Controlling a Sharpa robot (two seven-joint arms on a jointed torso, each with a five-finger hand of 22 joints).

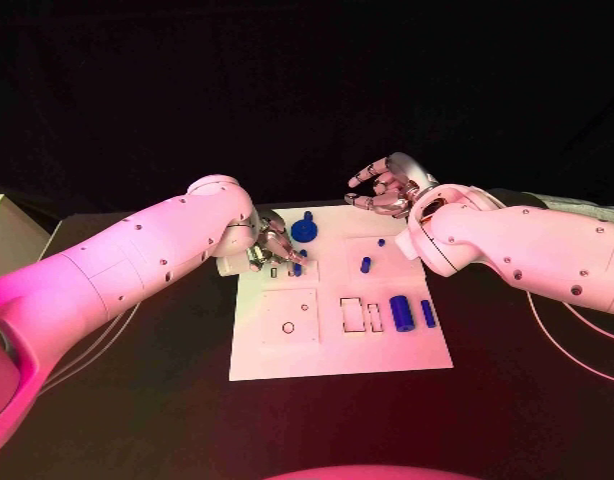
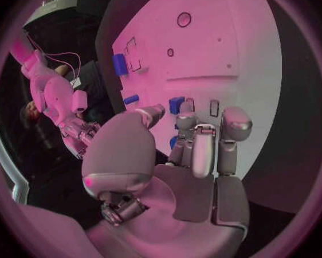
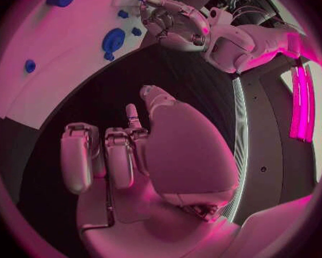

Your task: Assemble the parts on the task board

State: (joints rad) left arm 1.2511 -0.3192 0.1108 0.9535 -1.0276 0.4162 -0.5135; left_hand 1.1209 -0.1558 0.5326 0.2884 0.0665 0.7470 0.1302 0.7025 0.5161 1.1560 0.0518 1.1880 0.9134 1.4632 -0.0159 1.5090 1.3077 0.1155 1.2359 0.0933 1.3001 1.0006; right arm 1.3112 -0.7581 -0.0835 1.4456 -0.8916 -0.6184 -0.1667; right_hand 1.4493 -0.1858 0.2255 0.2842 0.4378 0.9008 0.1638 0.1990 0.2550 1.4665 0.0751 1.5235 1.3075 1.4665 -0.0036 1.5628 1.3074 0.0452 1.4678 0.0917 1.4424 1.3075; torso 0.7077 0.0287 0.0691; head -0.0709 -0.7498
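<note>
Where darkness surrounds, black table (image 1: 134,400)

The task board (image 1: 339,330) is lying at the table's (image 1: 134,420) centre, with two cylinders (image 1: 401,313) sitting side by side toward its 3 o'clock edge. A round knobbed part (image 1: 304,229) is standing near 12 o'clock, the left hand (image 1: 274,250) is resting at 10 o'clock, and the right hand (image 1: 384,190) is hovering beyond the 1 o'clock corner.

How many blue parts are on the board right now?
7, maybe more under the left hand: round piece, small peg, one at its fingers, pegs, cylinders.
</note>
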